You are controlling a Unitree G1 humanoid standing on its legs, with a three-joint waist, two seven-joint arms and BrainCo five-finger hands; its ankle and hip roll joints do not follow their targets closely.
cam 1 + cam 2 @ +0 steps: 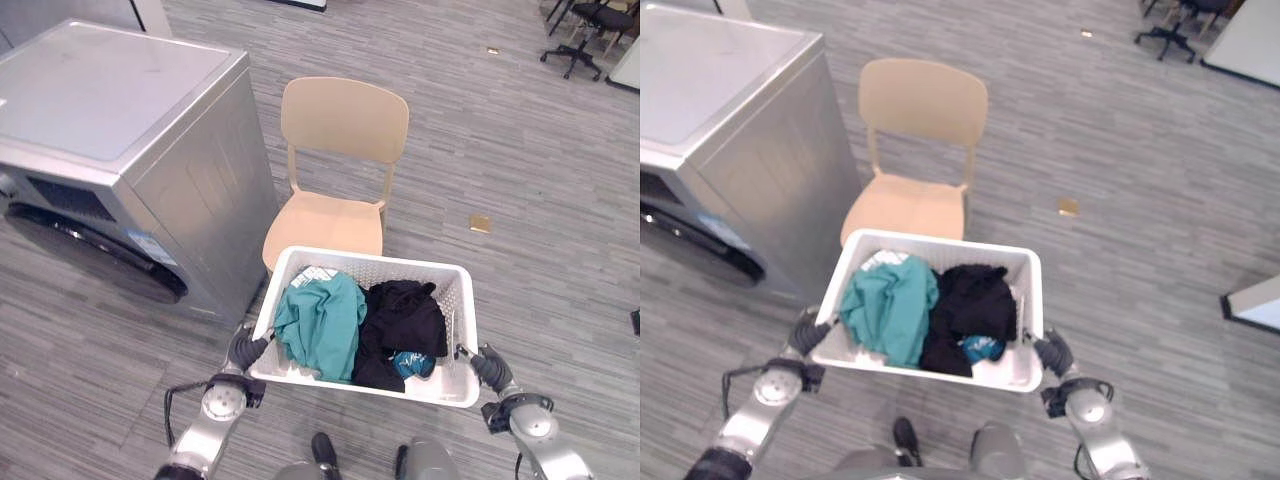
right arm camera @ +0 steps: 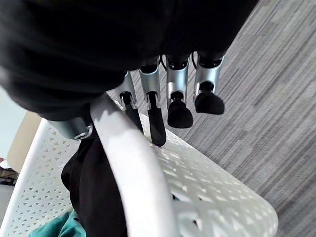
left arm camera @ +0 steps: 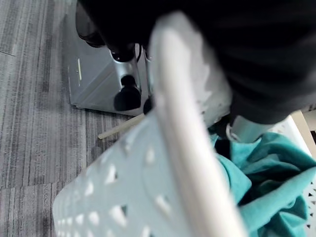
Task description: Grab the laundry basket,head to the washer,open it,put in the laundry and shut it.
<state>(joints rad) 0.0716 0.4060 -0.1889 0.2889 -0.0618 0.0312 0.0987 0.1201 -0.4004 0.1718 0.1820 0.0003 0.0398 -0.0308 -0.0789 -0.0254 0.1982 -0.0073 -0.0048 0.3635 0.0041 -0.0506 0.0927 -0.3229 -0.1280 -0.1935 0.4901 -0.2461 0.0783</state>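
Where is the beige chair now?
The beige chair stands just beyond the white laundry basket, with the washer close on the robot's left.

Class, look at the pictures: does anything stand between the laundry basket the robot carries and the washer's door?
Nothing visible does. The laundry basket, held by the left hand and right hand, is just short of a beige chair's seat; bare floor fronts the washer and its door.
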